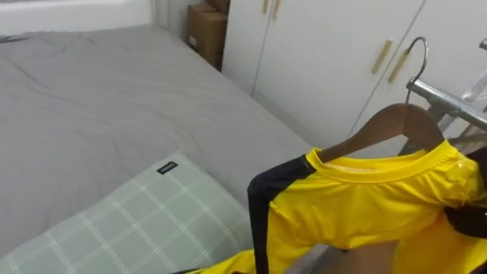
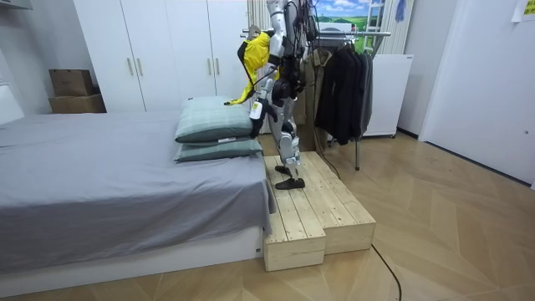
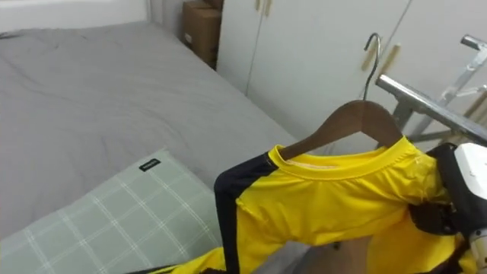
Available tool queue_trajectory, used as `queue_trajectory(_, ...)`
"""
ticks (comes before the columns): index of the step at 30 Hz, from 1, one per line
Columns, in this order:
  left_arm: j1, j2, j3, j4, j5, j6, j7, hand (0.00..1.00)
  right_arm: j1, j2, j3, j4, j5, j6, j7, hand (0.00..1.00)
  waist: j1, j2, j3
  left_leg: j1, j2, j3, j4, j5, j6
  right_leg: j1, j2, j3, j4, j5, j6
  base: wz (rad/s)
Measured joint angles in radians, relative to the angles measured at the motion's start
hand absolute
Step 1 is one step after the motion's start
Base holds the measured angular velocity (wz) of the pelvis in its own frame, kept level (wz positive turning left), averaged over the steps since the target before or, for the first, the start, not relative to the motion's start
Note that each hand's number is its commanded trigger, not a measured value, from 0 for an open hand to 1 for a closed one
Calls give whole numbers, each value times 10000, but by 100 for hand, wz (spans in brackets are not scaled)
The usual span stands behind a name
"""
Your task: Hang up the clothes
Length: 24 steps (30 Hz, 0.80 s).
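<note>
Here the yellow shirt (image 3: 327,198) with its black sleeve is on a wooden hanger (image 3: 358,118), held up at the right of the eye views; its lower cloth trails down over the near edge of the green checked pillow (image 3: 114,213). The hanger's metal hook (image 3: 370,49) rises just beside the end of the clothes rack's metal rail (image 3: 426,103); whether the hook touches the rail cannot be told. The right hand (image 3: 437,217) is at the shirt's right shoulder, partly covered by the cloth; whether it is clamped on the shirt or the hanger cannot be told. In the room view the left hand (image 2: 255,111) hangs low, just beside the stacked pillows; it is open. The robot stands upright on a wooden platform (image 2: 309,209) at the foot end of the grey bed (image 3: 91,99), between the pillows and the rack; dark coats (image 2: 343,84) hang on that rack. Beyond the bed are the white wardrobe doors (image 3: 319,46) and a cardboard box (image 3: 199,34) in the corner.
</note>
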Motion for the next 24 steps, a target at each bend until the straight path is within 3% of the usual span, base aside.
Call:
queue_trajectory(7, 1, -139, -7, -4, 160, 414, 50, 0, -14, 58, 47, -31, -188, -28, 102, 100, -17, -27, -28, 125, -12, 314, -22, 1, -12, -130, 57, 163, 42, 15, -28, -11)
queue_trajectory(12, 2, -195, -52, -4, 533, 877, 59, 0, -13, 110, 52, -41, -162, 0, 222, 100, -97, -29, -55, 278, 113, 614, 230, -170, -111, -140, 42, -153, 361, -156, -194, -17)
queue_trajectory(15, 14, -186, -98, 52, 550, 1212, 64, 0, -13, 329, 119, -47, -129, 14, 164, 100, -137, 21, -64, 299, 575, 893, 1106, -588, -296, -152, 155, -268, 719, -411, -390, -33)
queue_trajectory(18, 37, -188, -136, 99, 563, 1537, 249, 0, -86, 354, 542, -41, -209, -5, -74, 100, -170, 81, -119, 186, 1123, 1074, 2568, -871, -527, -259, 526, 373, 1150, -904, -461, -50)
queue_trajectory(19, 83, -222, -185, 170, 572, 1655, 343, 0, -160, 358, 755, -36, -203, -58, -157, 100, -121, 75, -129, -106, 1351, 608, 3536, -713, -498, -261, 629, 712, 1193, -898, -519, -90)
queue_trajectory(20, 122, -307, -146, 173, 571, 1818, 356, 0, -260, 359, 921, -38, -204, -79, -230, 100, 36, 110, -119, -493, 1317, -445, 4368, -340, -408, -251, 732, 1182, 1226, -842, -617, -102)
queue_trajectory(21, 123, -341, -135, 172, 571, 1867, 357, 0, -278, 361, 1001, -48, -182, -73, -310, 100, 107, 120, -129, -811, 1179, -1078, 4679, -142, -369, -198, 779, 1486, 1233, -829, -644, -102)
queue_trajectory(22, 121, -398, -198, 170, 557, 1918, 359, 0, -298, 378, 1109, -109, -169, -27, -407, 100, 126, 120, -142, -1238, 789, -2348, 4806, -121, -347, -200, 897, 2139, 1208, -808, -674, -76)
queue_trajectory(23, 108, -443, -296, 163, 561, 1932, 369, 0, -330, 392, 1188, -106, -162, 32, -474, 100, 112, 101, -141, -1573, 388, -3210, 4483, -124, -347, -211, 941, 2700, 1175, -783, -634, -66)
queue_trajectory(24, 108, -459, -411, 163, 560, 1950, 373, 0, -375, 397, 1248, -106, -161, 94, -497, 100, 117, 93, -141, -1714, 177, -3585, 4239, -122, -348, -237, 987, 3066, 1155, -742, -573, -66)
